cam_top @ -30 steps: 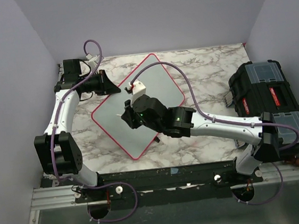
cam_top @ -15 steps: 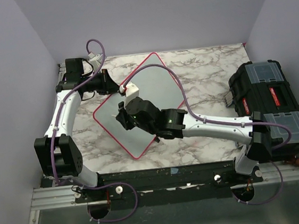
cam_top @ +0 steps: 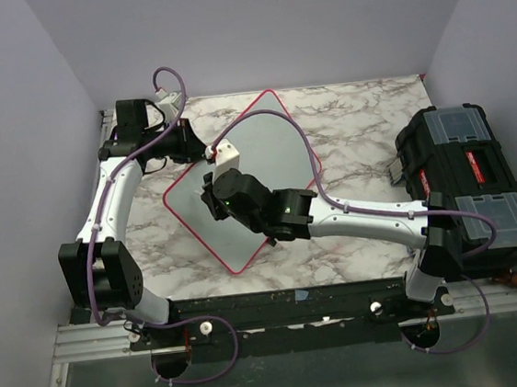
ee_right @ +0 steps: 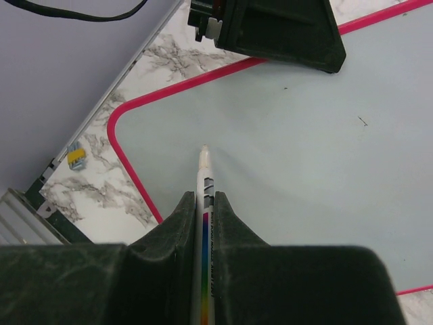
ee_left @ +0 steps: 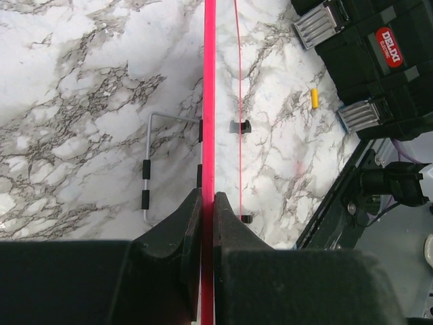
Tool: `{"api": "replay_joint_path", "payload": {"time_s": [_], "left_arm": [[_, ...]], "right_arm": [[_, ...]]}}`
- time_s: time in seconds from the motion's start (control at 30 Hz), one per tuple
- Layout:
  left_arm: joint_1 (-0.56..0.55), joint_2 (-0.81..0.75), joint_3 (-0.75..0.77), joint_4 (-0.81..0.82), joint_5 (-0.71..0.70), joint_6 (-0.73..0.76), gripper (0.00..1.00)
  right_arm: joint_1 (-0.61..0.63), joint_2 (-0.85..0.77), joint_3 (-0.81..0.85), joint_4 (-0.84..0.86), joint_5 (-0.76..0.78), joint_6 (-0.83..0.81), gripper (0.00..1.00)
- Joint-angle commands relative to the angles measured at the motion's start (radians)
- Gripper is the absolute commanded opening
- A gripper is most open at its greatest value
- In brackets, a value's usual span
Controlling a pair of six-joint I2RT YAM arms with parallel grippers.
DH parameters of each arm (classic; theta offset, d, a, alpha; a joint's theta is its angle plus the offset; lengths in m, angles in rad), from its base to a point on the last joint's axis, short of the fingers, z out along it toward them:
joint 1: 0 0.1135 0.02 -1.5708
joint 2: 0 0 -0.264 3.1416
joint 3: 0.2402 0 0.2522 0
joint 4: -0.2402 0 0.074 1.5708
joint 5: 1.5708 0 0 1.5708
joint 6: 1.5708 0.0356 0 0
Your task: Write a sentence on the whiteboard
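- Top view: whiteboard is held up at a tilt, skewed, above the marble table, left of centre. Left gripper pinches its far-left rim, likely to hold it steady. Right gripper hovers over the board's left part.
- Left wrist: jaws are closed on the red rim, board seen edge-on. Black toolbox sits at right, red label reads roughly "DELIXI".
- Right wrist: jaws clamp a marker, tip aimed near the board's corner, a sensible start for line one. Contact unclear. Barrel print unreadable. No writing visible on the board.

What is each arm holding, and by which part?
Left fingers pinch the whiteboard by its red rim; right fingers grip a marker by its barrel.
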Motion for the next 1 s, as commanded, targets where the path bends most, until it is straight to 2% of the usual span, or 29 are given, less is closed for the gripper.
{"api": "replay_joint_path", "payload": {"time_s": [0.0, 0.47, 0.97], "left_arm": [[-0.040, -0.019, 0.005, -0.039, -0.024, 0.071, 0.00], [-0.051, -0.033, -0.003, -0.037, -0.028, 0.075, 0.00], [-0.060, -0.029, -0.001, -0.041, -0.035, 0.076, 0.00]], "right_arm": [[0.009, 0.029, 0.036, 0.036, 0.078, -0.009, 0.01], [0.008, 0.072, 0.064, 0.045, 0.062, -0.031, 0.01], [0.008, 0.077, 0.008, 0.015, -0.024, -0.021, 0.01]]}}
